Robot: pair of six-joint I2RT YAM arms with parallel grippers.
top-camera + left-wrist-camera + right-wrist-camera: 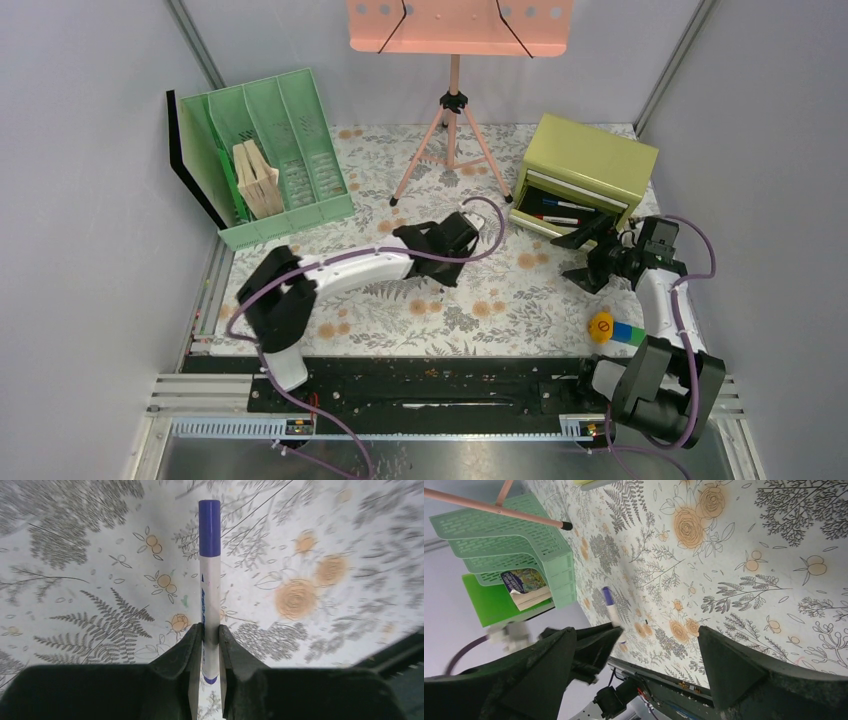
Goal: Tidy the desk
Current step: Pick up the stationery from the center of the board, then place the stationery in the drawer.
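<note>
A white marker with a purple cap is clamped by its lower barrel between the black fingers of my left gripper, cap pointing away from the wrist, just above the floral desk. In the top view the left gripper reaches over the middle of the desk. My right gripper stands open in front of the cabinet's drawer, nothing between its fingers. The right wrist view shows the marker in the left gripper's tips beyond its own open gripper.
A green file organiser holding books stands at the back left. A pink tripod stand is at the back middle. A yellow-green cabinet has its drawer open with markers inside. A yellow and blue object lies front right.
</note>
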